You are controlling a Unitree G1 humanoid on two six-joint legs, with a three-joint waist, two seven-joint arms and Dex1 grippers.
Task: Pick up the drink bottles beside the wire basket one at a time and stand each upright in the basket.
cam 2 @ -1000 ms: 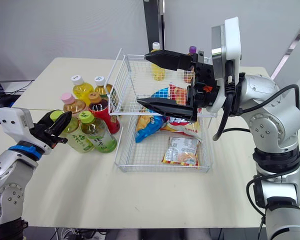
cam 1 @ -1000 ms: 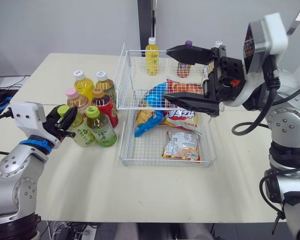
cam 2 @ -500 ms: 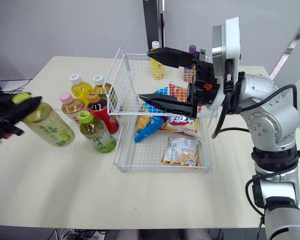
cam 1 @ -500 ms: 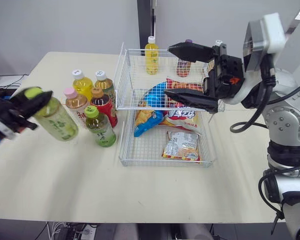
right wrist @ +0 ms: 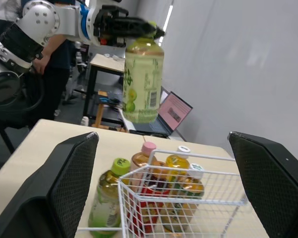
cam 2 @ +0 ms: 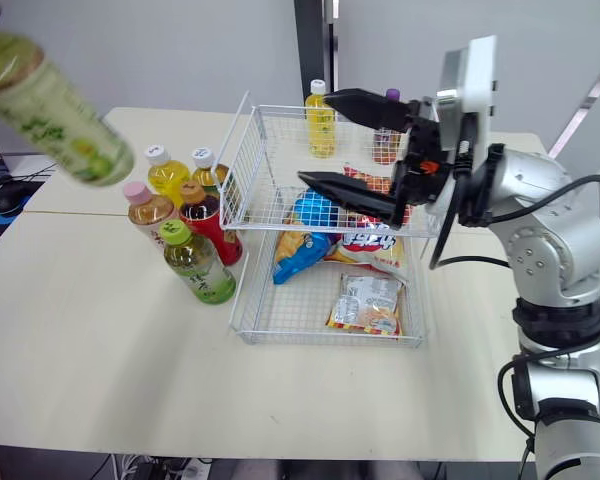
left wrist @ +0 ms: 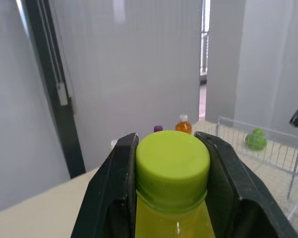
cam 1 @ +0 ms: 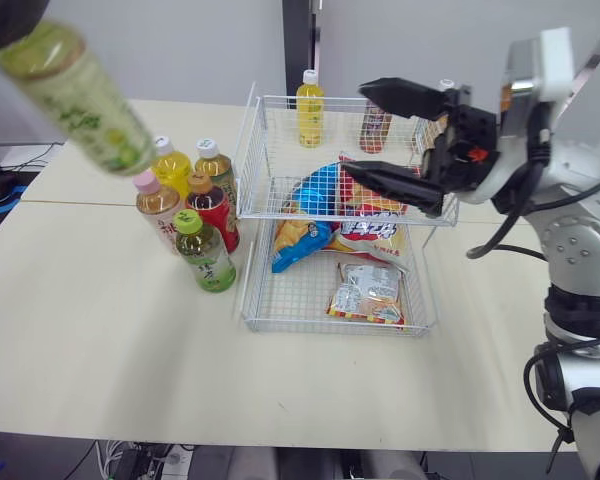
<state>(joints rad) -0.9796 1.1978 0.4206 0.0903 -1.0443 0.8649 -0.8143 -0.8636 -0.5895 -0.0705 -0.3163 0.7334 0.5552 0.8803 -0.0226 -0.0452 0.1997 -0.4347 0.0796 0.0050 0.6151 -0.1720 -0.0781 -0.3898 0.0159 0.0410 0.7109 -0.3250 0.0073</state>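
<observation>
Left eye view: a cream table [cam 1: 100, 330] carries a white wire basket [cam 1: 246, 165] at its middle. The right gripper [cam 1: 357, 128] hovers over the far part of the basket, its two black fingers spread wide with nothing between them. High above the left side of the table, well apart from the basket, a green tea bottle [cam 1: 77, 97] hangs tilted in the air. In the left wrist view the left gripper [left wrist: 171, 141] is clamped on the neck of this bottle, a finger pressed to each side of its lime-green cap [left wrist: 172, 166].

Five bottles [cam 1: 192, 205] stand upright in a tight cluster on the table just beside the basket's left wall; the nearest has a green cap. Snack bags [cam 1: 345, 215] lie inside the basket. A yellow drink bottle [cam 1: 309, 108] and a purple-capped bottle [cam 1: 374, 125] stand upright along its far wall.
</observation>
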